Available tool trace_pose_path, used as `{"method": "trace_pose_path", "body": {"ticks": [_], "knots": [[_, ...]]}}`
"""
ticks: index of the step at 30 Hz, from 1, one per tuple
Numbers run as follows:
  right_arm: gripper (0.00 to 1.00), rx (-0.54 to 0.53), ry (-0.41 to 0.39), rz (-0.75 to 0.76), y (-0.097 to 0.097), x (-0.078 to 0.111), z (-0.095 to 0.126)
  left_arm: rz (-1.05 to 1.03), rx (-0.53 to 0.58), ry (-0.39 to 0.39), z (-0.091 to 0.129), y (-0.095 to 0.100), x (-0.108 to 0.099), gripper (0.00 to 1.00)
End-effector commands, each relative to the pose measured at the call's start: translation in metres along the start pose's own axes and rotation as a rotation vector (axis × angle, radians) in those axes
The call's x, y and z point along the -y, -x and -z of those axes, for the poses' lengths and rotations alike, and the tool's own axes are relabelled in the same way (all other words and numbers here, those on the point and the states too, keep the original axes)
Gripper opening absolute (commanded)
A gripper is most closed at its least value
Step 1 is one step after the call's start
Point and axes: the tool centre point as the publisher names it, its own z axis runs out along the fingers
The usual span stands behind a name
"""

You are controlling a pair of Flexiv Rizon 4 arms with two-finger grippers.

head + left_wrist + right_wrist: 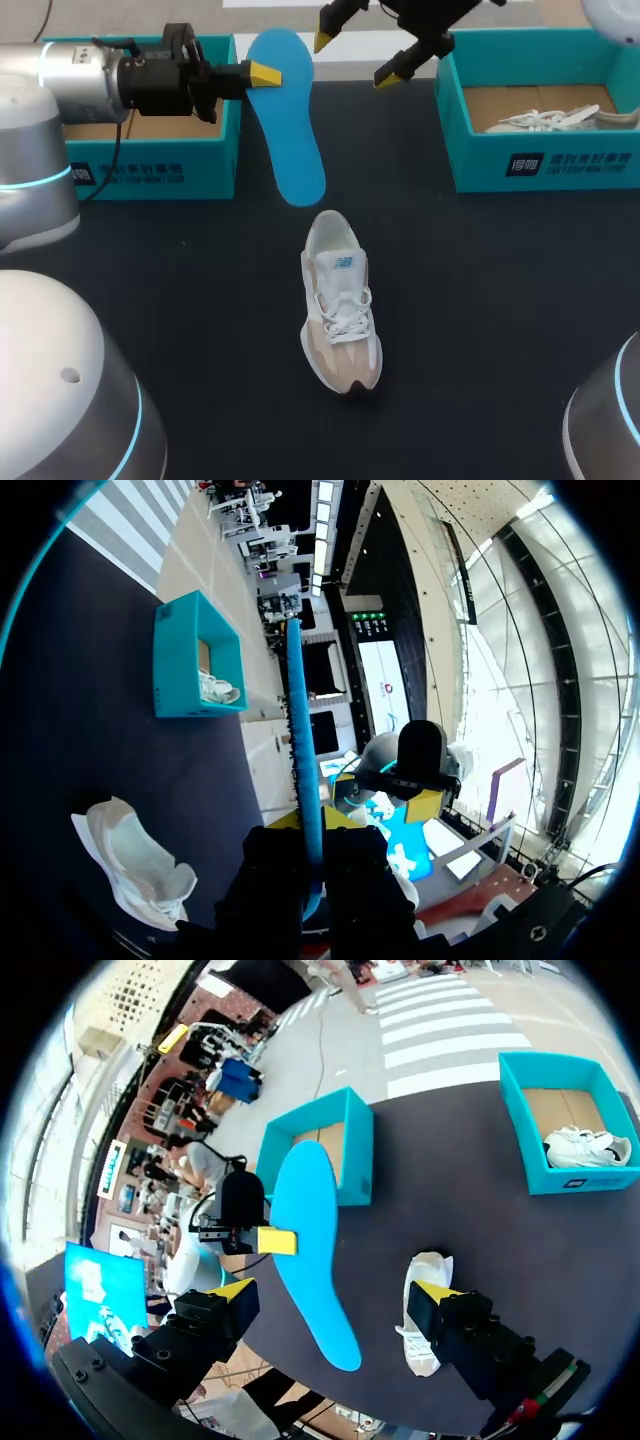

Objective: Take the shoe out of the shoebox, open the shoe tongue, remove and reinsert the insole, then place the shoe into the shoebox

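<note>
A long blue insole (290, 120) hangs above the table's back, and my left gripper (262, 73) is shut on its upper end. In the left wrist view the insole (300, 730) shows edge-on, rising from between the fingers of that gripper (310, 855). The white and beige shoe (340, 305) lies on the dark table below the insole, its toe pointing to the front. My right gripper (354, 58) hovers open to the right of the insole and holds nothing. Its wrist view looks down on the insole (310, 1250) and the shoe (412, 1340).
A teal shoebox (150, 170) stands at the back left, under my left arm. A second teal shoebox (560, 160) at the back right holds another white shoe (545, 120).
</note>
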Motion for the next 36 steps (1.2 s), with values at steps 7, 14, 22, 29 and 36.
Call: {"method": "trace_pose_path", "body": {"ticks": [7, 14, 22, 29, 36], "knots": [[1.00, -0.439, 0.004, 0.000, 0.006, 0.003, -0.001, 0.000, 0.002, -0.001, 0.000, 0.000, -0.001, 0.00], [1.00, -0.672, -0.035, -0.011, 0.023, 0.003, -0.001, 0.000, 0.002, -0.001, 0.000, 0.000, -0.001, 0.00], [1.00, -0.748, -0.048, -0.030, 0.032, 0.003, -0.002, 0.000, 0.002, -0.001, 0.000, 0.000, -0.001, 0.00], [1.00, -0.793, -0.041, -0.058, 0.041, 0.003, -0.008, 0.000, 0.002, -0.001, 0.000, 0.000, -0.001, 0.00], [1.00, -0.790, -0.019, -0.063, 0.047, 0.002, -0.010, 0.000, 0.002, -0.001, 0.000, 0.000, -0.001, 0.00]]}}
